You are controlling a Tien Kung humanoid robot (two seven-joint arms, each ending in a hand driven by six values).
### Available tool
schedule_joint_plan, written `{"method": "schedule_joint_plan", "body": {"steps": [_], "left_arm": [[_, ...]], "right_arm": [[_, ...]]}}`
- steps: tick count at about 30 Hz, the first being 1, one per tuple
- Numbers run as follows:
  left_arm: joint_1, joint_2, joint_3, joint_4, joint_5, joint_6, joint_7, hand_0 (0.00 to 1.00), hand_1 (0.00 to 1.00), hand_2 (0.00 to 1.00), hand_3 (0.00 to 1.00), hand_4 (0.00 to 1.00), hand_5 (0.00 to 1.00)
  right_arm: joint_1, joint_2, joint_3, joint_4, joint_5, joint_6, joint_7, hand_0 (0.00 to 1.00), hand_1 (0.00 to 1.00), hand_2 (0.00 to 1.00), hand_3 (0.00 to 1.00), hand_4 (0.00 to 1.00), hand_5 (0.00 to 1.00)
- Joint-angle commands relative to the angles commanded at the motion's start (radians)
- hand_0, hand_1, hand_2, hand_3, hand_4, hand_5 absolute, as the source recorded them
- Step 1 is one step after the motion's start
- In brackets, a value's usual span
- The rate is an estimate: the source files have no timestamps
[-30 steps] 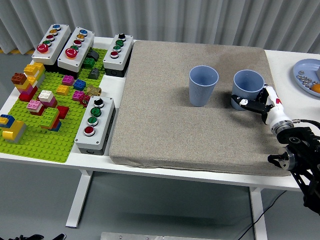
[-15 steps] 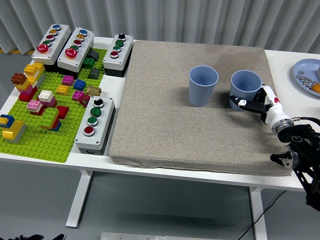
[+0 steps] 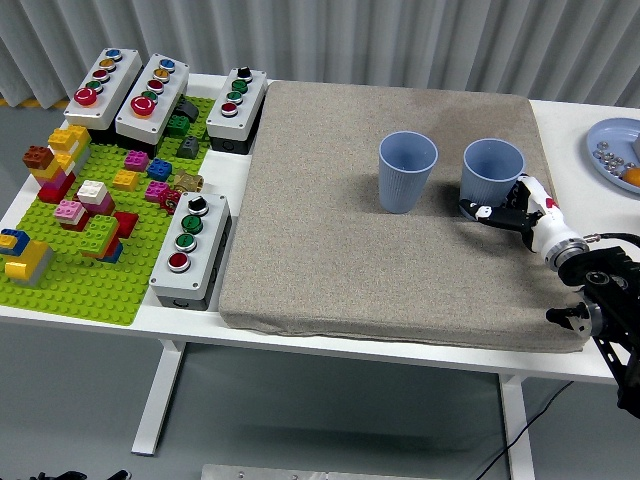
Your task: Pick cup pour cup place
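Right hand [image 3: 507, 207] fingers around blue cup [image 3: 492, 170]

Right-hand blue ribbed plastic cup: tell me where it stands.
Head view: the right-hand blue cup stands upright on the grey mat's right side, beside the other blue cup, at the right hand.
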Motion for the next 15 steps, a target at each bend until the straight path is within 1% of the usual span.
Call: {"method": "schedule_joint_plan", "body": {"steps": [10,15], "left_arm": [[0.002,-0.001,-0.007,0.000,0.006,0.000,0.001,0.768,0.752,0.807,0.646,0.503,0.965],[0.000,-0.001,-0.013,0.000,0.008,0.001,0.001,0.769,0.752,0.807,0.645,0.503,0.966]], "right_arm": [[-0.005,-0.011,0.020,0.011,-0.032,0.006,-0.021,0.987,0.963,0.998,0.998,0.852,0.152],[-0.007,-0.024,0.027,0.026,-0.043,0.014,-0.040,0.986,0.962,0.998,0.998,0.854,0.154]]}}
